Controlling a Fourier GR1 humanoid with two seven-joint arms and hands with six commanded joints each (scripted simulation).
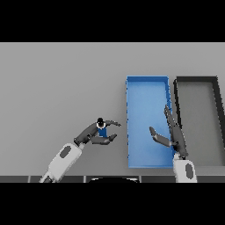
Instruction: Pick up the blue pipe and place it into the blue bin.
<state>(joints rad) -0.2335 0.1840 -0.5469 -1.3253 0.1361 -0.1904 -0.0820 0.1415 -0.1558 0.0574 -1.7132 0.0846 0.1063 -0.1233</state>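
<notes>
The blue pipe [102, 130] is a small blue piece with a dark end, standing just left of the blue bin [147, 84]. My left hand [93, 132] reaches it from the lower left, thumb and fingers curled round it on both sides. My right hand [173, 132] hovers over the bin's right half, fingers straight and pointing away, thumb spread to the left, holding nothing. The bin is a long blue rectangular tray with nothing visible inside.
A dark grey bin [197, 80] of the same shape sits directly right of the blue one, edges almost touching. The grey table [57, 83] stretches to the left and beyond.
</notes>
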